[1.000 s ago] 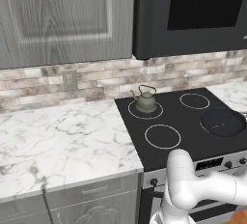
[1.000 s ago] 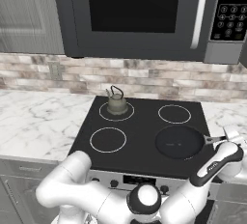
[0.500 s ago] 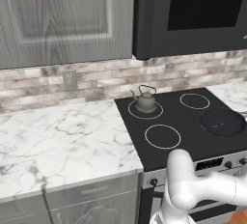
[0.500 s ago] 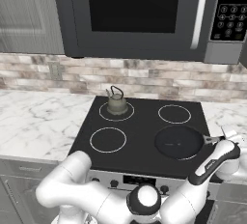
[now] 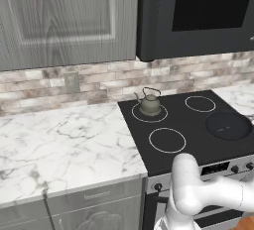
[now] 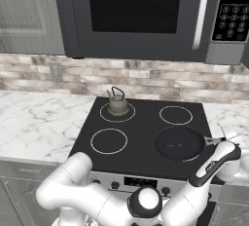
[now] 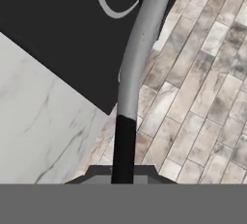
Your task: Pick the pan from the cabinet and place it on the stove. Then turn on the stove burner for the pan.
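Pan down on stove's front right burner, tool closed on its handle

Grey wood-grain cabinet (image 5: pixel 64 21) upper left, doors shut; black microwave (image 6: pixel 141 15) hangs above the stove (image 6: pixel 141 135). White marble worktop (image 5: pixel 59 144) runs left of the stove under a brick backsplash (image 5: pixel 99 78). Black pan (image 6: pixel 180 143) sits flat on the front right burner, its ring mostly covered, handle pointing right past the stove's edge. Kettle (image 6: pixel 117 104) stands on the rear left ring, well apart from the pan; front left ring (image 6: pixel 109 141) and rear right ring (image 6: pixel 175 115) are bare. White arm reaches round the stove front to the right side, tool (image 6: pixel 228 140) at the handle's end. Hand view: the handle (image 7: pixel 137 59) runs up from between the finger tips, grey then black near them; jaws together on it
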Robot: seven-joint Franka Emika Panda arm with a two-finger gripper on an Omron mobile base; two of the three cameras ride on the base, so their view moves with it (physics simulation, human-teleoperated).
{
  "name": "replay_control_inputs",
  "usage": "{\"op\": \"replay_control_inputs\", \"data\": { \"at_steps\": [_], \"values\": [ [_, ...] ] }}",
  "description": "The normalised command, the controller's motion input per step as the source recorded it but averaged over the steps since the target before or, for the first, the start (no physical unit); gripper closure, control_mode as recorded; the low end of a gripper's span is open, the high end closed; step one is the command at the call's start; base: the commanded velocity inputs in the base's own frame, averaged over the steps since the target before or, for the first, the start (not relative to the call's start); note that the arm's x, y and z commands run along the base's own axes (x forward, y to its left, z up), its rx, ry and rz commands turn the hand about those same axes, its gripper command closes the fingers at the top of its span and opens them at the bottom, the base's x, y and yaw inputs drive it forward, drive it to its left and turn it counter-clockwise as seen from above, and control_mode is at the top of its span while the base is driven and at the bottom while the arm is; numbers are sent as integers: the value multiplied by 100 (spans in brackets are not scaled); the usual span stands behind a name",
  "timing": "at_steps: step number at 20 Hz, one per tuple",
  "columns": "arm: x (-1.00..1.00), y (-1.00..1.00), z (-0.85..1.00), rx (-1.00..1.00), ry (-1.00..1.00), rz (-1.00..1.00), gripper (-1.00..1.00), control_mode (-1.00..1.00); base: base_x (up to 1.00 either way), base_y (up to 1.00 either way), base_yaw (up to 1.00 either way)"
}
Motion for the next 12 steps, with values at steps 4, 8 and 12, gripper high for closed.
{"op": "replay_control_inputs", "data": {
  "at_steps": [4,8,12],
  "values": [
    [0,1,-15,0,0,0,-100,-100,0,0,0],
    [0,0,-15,0,0,0,-100,-100,0,0,0],
    [0,0,-18,0,0,0,-100,-100,0,0,0]
  ]
}}
